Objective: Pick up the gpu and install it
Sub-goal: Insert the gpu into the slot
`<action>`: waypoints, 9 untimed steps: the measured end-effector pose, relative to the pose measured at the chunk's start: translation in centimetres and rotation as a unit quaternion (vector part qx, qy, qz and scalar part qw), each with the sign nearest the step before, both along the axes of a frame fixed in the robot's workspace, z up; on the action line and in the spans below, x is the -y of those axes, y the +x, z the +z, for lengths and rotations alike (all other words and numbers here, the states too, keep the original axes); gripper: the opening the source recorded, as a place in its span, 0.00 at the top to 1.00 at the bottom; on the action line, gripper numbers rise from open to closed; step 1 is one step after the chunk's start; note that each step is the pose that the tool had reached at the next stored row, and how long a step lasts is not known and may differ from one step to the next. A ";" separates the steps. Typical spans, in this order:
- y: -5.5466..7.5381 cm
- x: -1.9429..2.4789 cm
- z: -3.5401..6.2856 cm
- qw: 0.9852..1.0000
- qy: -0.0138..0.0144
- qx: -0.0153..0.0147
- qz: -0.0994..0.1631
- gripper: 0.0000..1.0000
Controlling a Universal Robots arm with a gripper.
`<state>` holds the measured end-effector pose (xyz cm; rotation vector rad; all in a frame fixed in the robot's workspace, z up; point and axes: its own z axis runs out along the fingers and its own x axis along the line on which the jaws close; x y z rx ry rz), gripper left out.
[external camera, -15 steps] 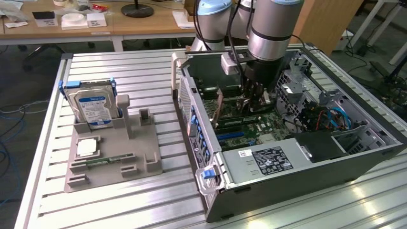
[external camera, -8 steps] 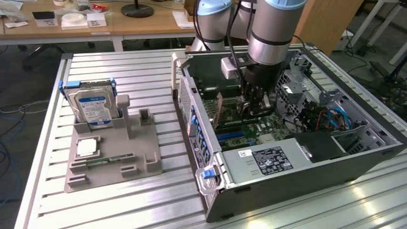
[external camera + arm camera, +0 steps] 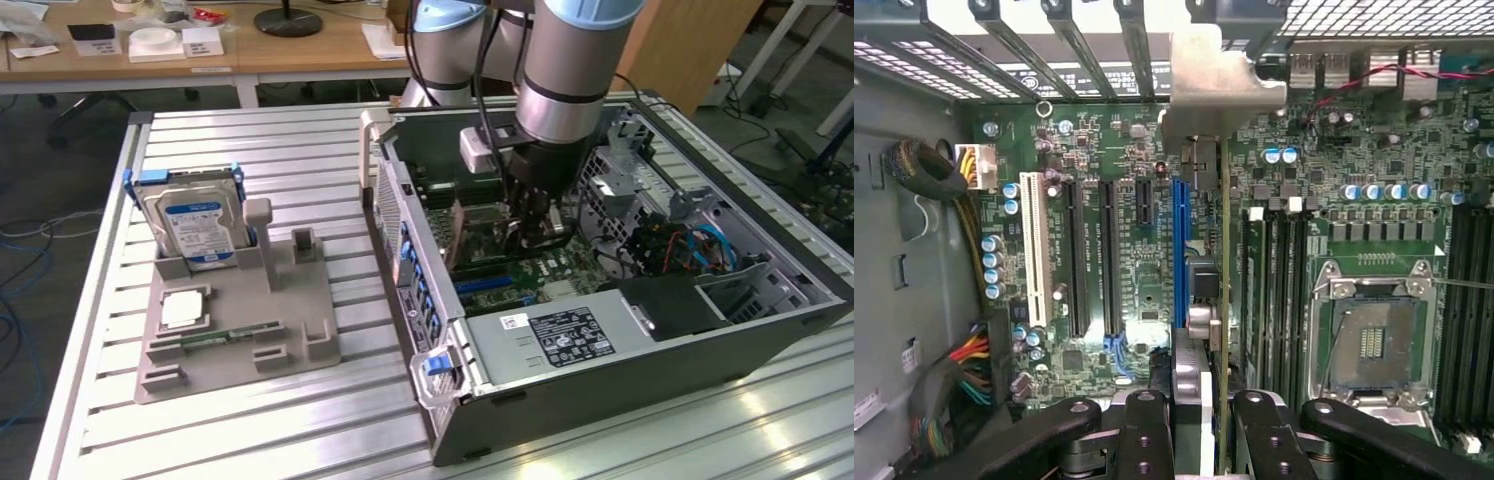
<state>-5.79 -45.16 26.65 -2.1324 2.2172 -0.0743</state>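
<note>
The arm's black gripper [image 3: 1202, 425] has its fingers [image 3: 1145, 435] clamped on the thin, edge-on gpu card [image 3: 1225, 300], holding it upright over the green motherboard [image 3: 1134, 290] so it lines up with the blue slot [image 3: 1179, 250]

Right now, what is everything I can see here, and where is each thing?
computer case: one, black and grey, open, on the slatted table, the exterior view's right.
motherboard: one, green, inside the case.
gpu: one, thin card seen edge-on with a silver bracket, held upright over the motherboard slots.
grey holder: one, on the table, the exterior view's left.
hard drive: one, silver with a blue-white label, upright in the holder.
memory stick: one, green, lying in the holder.
arm: one, silver-blue, reaching into the case.
fingers: black, closed on the gpu.
</note>
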 end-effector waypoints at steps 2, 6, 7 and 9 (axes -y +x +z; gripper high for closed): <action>0.0 0.17 -0.13 1.000 0.000 0.000 0.000 0.72; 0.0 0.33 -0.38 1.000 0.000 0.000 0.000 0.72; 0.0 0.33 -0.38 1.000 0.000 0.000 0.000 0.72; 0.0 0.33 -0.38 1.000 0.000 0.000 0.000 0.72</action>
